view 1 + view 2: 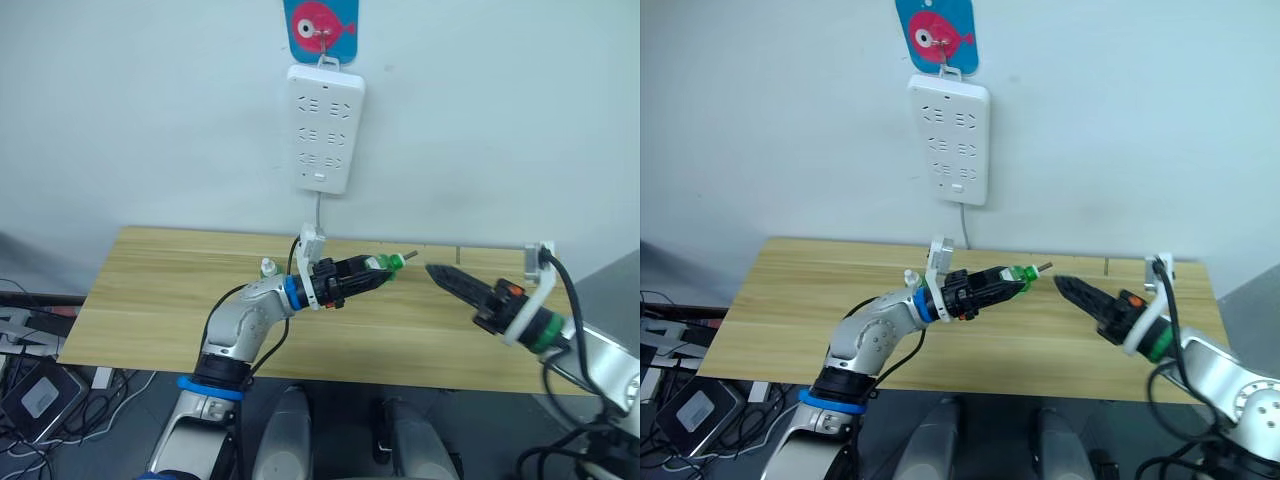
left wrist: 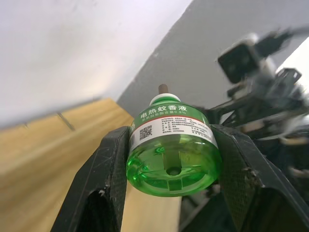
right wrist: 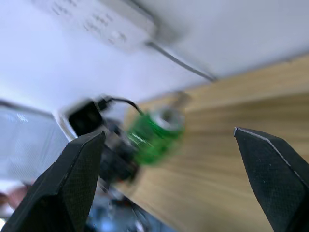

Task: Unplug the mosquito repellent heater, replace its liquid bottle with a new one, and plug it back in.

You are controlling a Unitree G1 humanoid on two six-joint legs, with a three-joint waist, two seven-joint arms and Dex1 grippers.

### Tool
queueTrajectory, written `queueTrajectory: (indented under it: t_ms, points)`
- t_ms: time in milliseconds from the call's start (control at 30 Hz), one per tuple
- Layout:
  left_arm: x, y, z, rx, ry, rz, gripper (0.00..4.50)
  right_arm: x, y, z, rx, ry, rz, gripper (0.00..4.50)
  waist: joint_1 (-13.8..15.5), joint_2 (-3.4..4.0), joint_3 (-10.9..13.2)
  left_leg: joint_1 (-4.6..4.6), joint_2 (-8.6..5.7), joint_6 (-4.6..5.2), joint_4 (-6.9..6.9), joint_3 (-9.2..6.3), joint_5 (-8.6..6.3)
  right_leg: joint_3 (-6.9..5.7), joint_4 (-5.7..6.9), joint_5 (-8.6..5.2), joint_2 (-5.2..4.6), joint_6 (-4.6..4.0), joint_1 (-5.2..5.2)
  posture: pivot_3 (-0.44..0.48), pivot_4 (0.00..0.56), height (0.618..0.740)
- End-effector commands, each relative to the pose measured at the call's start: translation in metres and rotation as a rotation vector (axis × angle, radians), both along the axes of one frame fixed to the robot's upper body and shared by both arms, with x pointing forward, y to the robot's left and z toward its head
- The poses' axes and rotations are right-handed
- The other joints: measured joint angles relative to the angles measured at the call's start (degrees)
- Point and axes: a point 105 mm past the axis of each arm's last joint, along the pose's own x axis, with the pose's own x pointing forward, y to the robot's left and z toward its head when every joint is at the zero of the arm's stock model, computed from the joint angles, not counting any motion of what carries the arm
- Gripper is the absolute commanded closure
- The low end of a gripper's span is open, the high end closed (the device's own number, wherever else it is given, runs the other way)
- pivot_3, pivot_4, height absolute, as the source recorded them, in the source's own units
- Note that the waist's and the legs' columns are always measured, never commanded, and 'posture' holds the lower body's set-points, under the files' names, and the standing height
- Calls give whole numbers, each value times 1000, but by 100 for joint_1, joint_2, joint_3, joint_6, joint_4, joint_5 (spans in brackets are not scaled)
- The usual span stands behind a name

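Left claw point(image 1: 372, 272) is clamped on the bottle point(image 2: 174, 154), one black finger point(image 2: 104, 179) pressed against each side of it. It hangs in the air above the middle of the table point(image 1: 150, 300), nearer the back edge than the front. The bottle is clear green with liquid inside and a printed label round its shoulder. It lies roughly level, base toward the wrist and white neck pointing to the robot's right. A short brown wick point(image 1: 410, 257) sticks out of the neck.

Above and behind it a white strip point(image 1: 325, 128) hangs upright on the wall from a hook on a blue card point(image 1: 320, 25) that bears a pink fish. Its cord point(image 1: 318, 210) drops straight down behind the table's back edge.

Right of the bottle, just beyond the wick and apart from it, is the right claw point(image 1: 440, 274). It is above the table's right half and points back at the bottle. Its two fingers stand wide apart with nothing between them, and the right wrist view looks between them at the neck of the bottle.
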Motion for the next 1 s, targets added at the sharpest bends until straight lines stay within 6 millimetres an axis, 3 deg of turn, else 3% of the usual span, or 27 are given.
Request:
queueTrajectory:
  t_ms: [33,333,433,700,833,1000]
  points:
    - [-7,-8,15,-19,-99,-14,2261,7,7,5,24,54,-100,73,-10,0,-1,0,2,0,1,-2,0,-1,0,0,4,0,0,244,268,740]
    - [-9,-13,16,-22,-114,-34,2261,5,17,4,57,112,-117,73,-9,0,-1,-6,8,1,-11,-9,0,-9,2,-2,13,-4,-9,241,261,740]
    - [-11,-14,14,-12,-122,-44,2261,4,18,3,38,106,-113,625,-9,0,-1,-6,8,1,-8,-10,0,-9,2,-3,13,-5,-9,237,260,740]
    - [-14,-18,15,-26,-112,-41,2261,1,23,6,65,104,-83,3482,-6,0,-1,-6,9,1,-9,-11,0,-9,2,-4,14,-7,-9,234,263,740]
    - [-15,-19,15,-26,-98,-43,2261,2,23,9,90,107,-89,3651,-5,0,0,-6,9,1,-9,-11,0,-9,2,-4,14,-7,-10,236,268,740]
    - [-17,-12,15,19,-115,-70,708,9,7,-1,45,114,-161,3651,-4,0,0,-6,8,1,-8,-11,0,-8,1,-4,14,-7,-10,246,274,740]
